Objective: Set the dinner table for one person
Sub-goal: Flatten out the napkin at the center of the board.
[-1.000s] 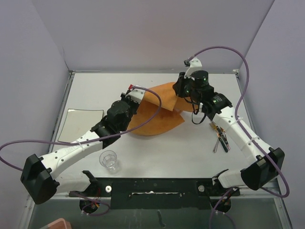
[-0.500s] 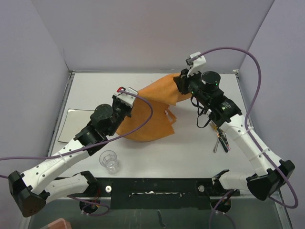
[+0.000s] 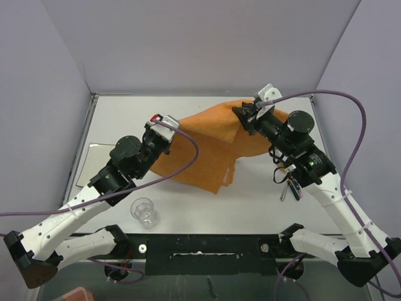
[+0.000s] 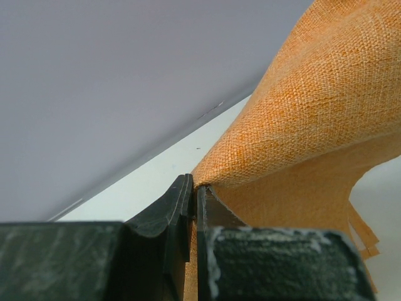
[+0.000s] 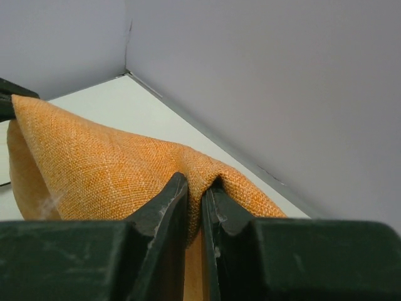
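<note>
Left tool (image 4: 194, 191), right tool (image 5: 195, 188), cloth (image 3: 207, 150) above table (image 3: 125, 113)

Plain matte lavender-grey back wall (image 3: 200, 44), with matching left wall (image 3: 37, 100) and right wall (image 3: 373, 63), box in the large pale grey-white dinner table (image 3: 125, 116) with thin metal edge. Black metal rail (image 3: 207, 246) runs along its near edge. Light even, diffuse; shadows soft.

left gripper (image 4: 195, 191): jaws are closed on a pinched corner of the orange woven cloth (image 4: 313, 106) | cloth: is spread up toward the upper right, overlapping corners (image 4: 363, 233) are seen at its lower right edge | dinner table (image 4: 156, 182): a pale strip is seen beneath | grey wall (image 4: 113, 75): is seen behind
</note>
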`<state>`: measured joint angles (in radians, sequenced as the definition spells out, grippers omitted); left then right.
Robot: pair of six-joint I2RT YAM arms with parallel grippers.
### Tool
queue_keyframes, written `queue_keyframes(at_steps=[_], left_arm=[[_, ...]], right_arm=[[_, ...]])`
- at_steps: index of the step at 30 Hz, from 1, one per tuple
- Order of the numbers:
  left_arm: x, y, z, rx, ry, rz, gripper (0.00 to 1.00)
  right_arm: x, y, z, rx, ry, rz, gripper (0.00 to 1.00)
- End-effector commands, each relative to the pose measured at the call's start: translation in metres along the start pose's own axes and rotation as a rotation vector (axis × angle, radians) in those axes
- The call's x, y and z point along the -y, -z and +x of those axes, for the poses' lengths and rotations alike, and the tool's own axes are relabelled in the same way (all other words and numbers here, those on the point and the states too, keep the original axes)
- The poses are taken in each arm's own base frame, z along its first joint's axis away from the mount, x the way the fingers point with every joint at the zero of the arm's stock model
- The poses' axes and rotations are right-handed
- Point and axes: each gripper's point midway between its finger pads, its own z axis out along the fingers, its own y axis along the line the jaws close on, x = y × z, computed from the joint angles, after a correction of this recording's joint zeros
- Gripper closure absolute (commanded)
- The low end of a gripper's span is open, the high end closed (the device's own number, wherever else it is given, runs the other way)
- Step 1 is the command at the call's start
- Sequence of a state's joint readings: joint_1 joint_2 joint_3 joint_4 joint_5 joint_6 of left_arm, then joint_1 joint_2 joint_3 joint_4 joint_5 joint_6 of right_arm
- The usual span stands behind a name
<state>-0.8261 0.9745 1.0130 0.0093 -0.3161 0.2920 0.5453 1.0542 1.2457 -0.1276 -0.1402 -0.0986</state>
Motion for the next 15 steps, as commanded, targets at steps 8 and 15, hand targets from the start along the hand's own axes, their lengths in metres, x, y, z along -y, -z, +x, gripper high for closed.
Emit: queue_keyframes(at_steps=[8, 15], left_arm=[[-0.01, 0.056, -0.078, 0.216, 0.009, 0.125, 1.0], [0.019, 0.089, -0.067, 0.132, 0.062, 0.338, 1.0]], right_arm=[[-0.02, 0.058, -0.081, 0.259, 0.184, -0.125, 1.0], [-0.054, 0.071, -0.057, 0.117, 0.141, -0.326, 1.0]])
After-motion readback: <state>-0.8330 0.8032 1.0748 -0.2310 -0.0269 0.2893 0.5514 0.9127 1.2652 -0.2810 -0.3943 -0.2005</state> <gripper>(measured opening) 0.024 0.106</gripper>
